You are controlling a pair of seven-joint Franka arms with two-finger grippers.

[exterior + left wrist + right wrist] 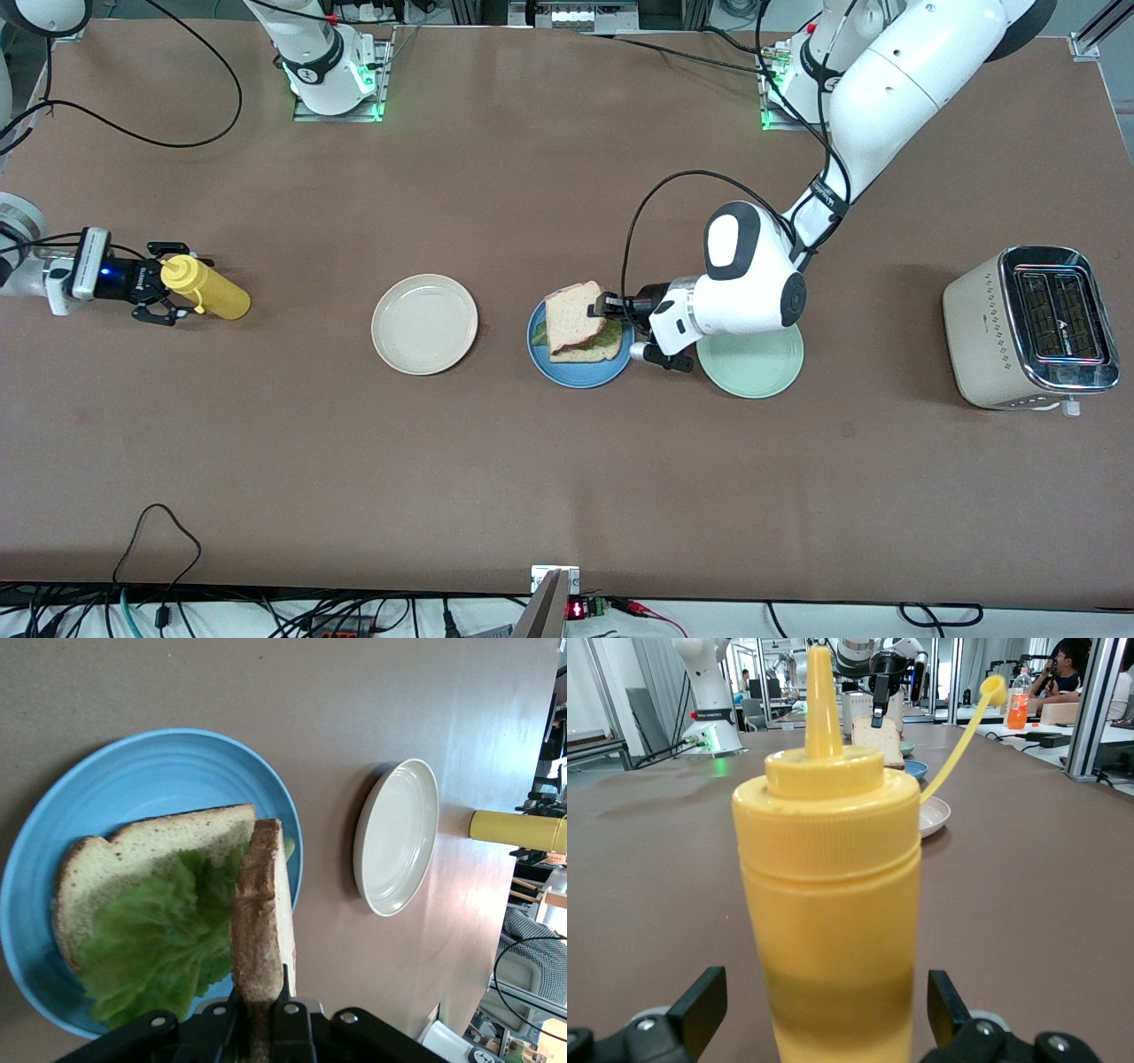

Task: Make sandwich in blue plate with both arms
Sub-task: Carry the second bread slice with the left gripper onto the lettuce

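The blue plate (pixel 567 377) holds a bread slice (pixel 151 846) with a green lettuce leaf (pixel 159 939) on it. My left gripper (pixel 609 307) is shut on the edge of a second bread slice (pixel 574 317), held tilted up over the lettuce and the plate. In the left wrist view the gripper (pixel 263 992) pinches this slice (pixel 263 904) on edge above the plate (pixel 133 780). My right gripper (pixel 168 285) is open at the right arm's end of the table, with its fingers either side of an upright yellow squeeze bottle (pixel 213 291), not touching it. The bottle (pixel 828 886) fills the right wrist view between the fingers (pixel 700 1005).
A cream-white plate (pixel 424 323) lies beside the blue plate toward the right arm's end. A pale mint-green plate (pixel 753 365) lies under my left wrist. A beige toaster (pixel 1032 330) stands at the left arm's end.
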